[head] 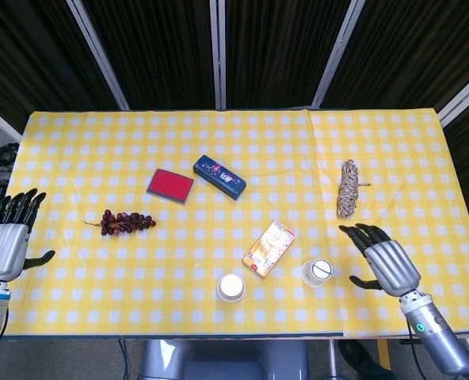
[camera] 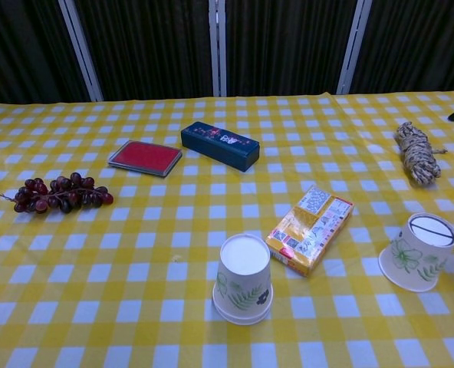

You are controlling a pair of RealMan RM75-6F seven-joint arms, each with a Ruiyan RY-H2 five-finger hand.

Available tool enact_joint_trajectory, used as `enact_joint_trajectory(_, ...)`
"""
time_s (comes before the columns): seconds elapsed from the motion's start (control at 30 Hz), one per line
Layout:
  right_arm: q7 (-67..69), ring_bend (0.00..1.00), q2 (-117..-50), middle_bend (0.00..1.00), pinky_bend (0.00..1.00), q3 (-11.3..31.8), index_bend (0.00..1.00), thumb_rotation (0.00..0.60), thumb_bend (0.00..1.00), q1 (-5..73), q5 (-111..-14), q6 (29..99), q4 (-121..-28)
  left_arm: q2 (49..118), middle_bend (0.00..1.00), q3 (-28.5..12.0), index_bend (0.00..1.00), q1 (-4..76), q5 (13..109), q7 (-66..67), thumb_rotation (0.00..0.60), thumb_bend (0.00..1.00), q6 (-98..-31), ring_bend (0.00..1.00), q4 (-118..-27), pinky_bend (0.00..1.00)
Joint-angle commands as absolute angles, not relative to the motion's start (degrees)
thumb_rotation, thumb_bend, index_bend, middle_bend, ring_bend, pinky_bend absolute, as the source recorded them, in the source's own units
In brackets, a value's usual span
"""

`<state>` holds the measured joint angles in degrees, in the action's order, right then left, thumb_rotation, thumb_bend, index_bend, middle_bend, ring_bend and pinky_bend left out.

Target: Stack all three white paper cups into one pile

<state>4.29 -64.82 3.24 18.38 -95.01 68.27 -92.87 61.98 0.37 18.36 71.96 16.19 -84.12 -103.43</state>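
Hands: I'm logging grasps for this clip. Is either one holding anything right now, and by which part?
Nothing is held. The left hand and the right hand are both empty with fingers apart; the right is near the paper cup without touching it.

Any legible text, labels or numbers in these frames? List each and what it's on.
None can be read.
Orange printed box: print and a code-like patch on top, too small and blurred.
Dark blue box: light markings on the lid, illegible.
Paper cups: a green leaf pattern, no lettering seen.
Red flat case: plain.
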Motion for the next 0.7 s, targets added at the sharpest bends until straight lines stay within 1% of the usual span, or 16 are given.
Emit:
enact_joint_trajectory(0.03, 8.48, 0.23, -65.58, 0.27, 0.23, 1.96, 0.18, 0.6, 0.1, 23.52, -98.9, 63.26, -90.48, 61.83, 0.0, 0.25, 0.0, 18.13, 72.73, 16.64, 0.6, 0.0, -83.24, 0.0, -103.53, 0.0)
enact_joint_trajectory(0.27, 6.21, 0.25, -68.32, 0.28, 0.26, 0.94, 0.18, 0.6, 0.11, 26.65, -100.21, 60.25, -87.58, 61.72, 0.0, -0.17, 0.0, 18.37, 74.46, 16.99, 0.6, 0.0, -81.42, 0.0, -103.73, 0.0)
enact_joint_trajectory(0.7, 2.26, 0.25, -69.46, 0.27, 0.26, -1.09, 0.19, 0.6, 0.12, 28.04, -98.65, 58.11, -88.74, 60.83, 0.0, -1.71, 0.0, 17.26, 74.93, 15.33, 0.6, 0.0, -80.55, 0.0, -103.92, 0.0)
